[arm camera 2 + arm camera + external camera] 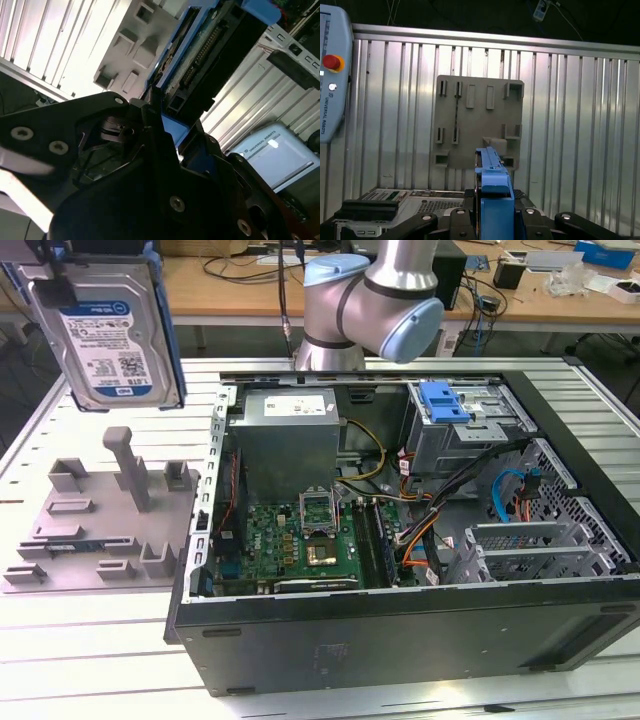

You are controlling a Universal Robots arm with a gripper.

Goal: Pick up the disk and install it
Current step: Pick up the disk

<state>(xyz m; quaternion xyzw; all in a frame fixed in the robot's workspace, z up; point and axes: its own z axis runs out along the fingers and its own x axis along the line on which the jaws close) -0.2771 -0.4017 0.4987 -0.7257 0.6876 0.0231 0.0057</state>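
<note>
The disk (105,330), a silver hard drive with a white-and-blue label in a blue bracket, hangs upright in the air at the exterior view's upper left, above the grey fixture (110,510). My gripper (494,202) is shut on it. In the first wrist view the disk (492,175) appears edge-on, its blue bracket clamped between the black fingers (532,217). In the second wrist view the disk's (200,55) connector edge and blue frame stick out past the gripper (167,127).
An open computer case (400,640) lies on the slatted table, with a blue latch on a grey drive cage (445,400) at its far right. The arm's base (370,300) stands behind the case. A teach pendant (332,75) lies beside the fixture (477,120).
</note>
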